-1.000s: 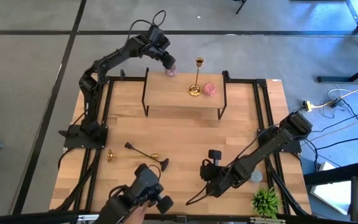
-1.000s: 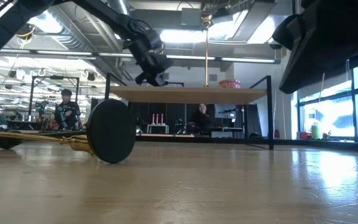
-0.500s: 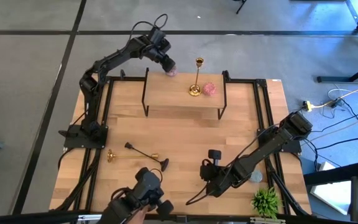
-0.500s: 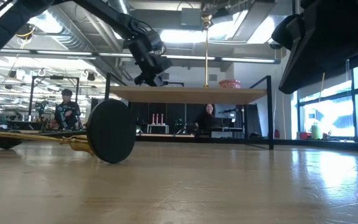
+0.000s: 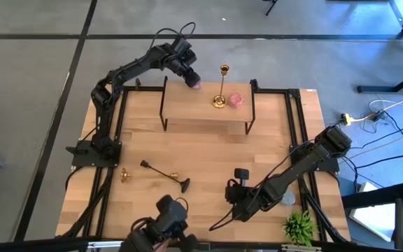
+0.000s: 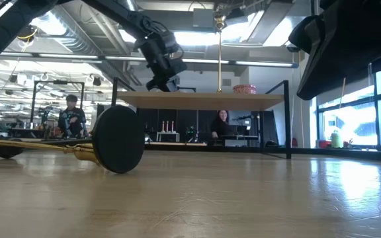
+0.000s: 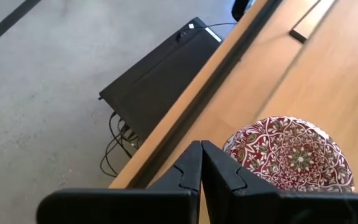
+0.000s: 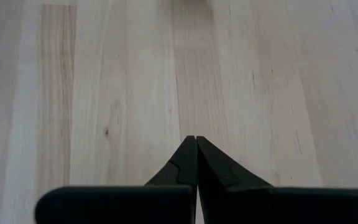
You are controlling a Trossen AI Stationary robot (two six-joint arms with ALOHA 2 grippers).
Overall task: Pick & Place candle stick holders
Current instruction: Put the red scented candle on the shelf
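One gold candle holder [image 5: 220, 87] stood upright on the raised shelf [image 5: 208, 112] at the far side of the surface [image 5: 208, 161], with a small pink patterned bowl [image 5: 236, 100] just beside it at its 3 o'clock. The other two holders lay on their sides near the front left: a gold one [image 5: 147, 176] and a black one [image 5: 164, 174], their stems crossing or touching. In the low view the black holder's round base [image 6: 118, 139] faced the camera with the gold stem [image 6: 32, 146] stretching away at its 9 o'clock.

The left fingers [image 5: 194, 83] hovered over the shelf's far left corner, pressed together and holding nothing, above a red patterned bowl [image 7: 291, 154]. The right fingers [image 5: 234, 190] waited near the front right of the surface, also closed and empty, at 9 o'clock from a green plant [image 5: 299, 226].
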